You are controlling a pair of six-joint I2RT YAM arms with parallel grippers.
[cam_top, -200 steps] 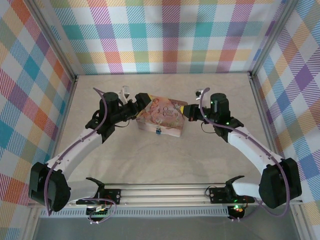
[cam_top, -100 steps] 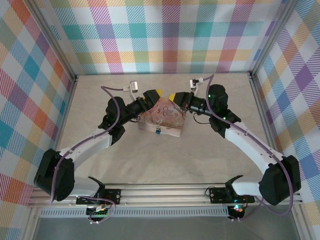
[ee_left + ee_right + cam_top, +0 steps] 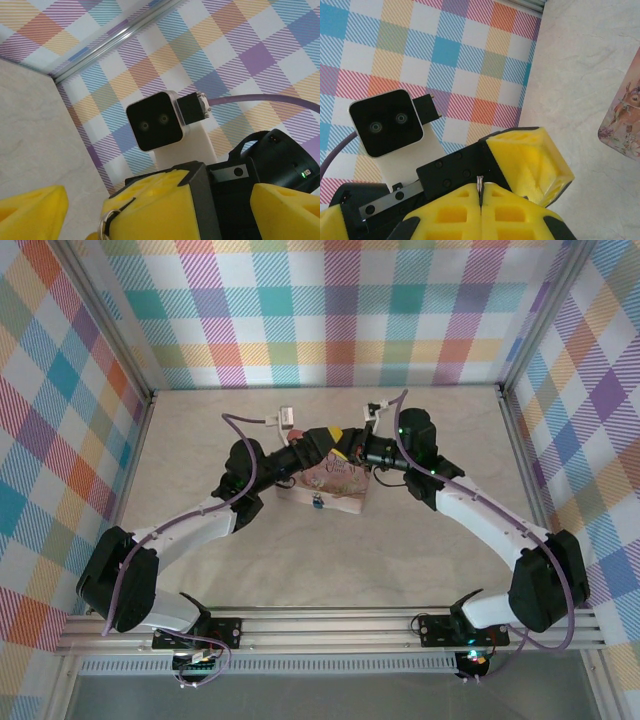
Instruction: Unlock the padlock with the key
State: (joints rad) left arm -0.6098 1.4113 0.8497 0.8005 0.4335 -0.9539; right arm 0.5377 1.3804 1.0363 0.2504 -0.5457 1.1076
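The small blue padlock (image 3: 316,502) hangs on the front of the pink tin (image 3: 338,482). Both grippers meet high above the tin. My right gripper (image 3: 347,452) (image 3: 481,200) is shut, and a thin metal ring (image 3: 480,183) of the key sticks out between its yellow pads; the key's blade is hidden. My left gripper (image 3: 322,437) (image 3: 160,212) is open, its yellow fingers (image 3: 32,212) standing on either side of the right gripper's closed fingers. In the left wrist view the key ring (image 3: 104,224) shows at the tip of those closed fingers.
The tin's corner (image 3: 626,120) lies right of my right gripper on the pale table (image 3: 250,570). Checked walls (image 3: 330,310) close the back and both sides. The right wrist camera (image 3: 152,120) and the left wrist camera (image 3: 385,122) face each other closely.
Both arms swung inward and back from the tin's sides and now meet over it. The left gripper's open fingers have come around the right gripper's tip.
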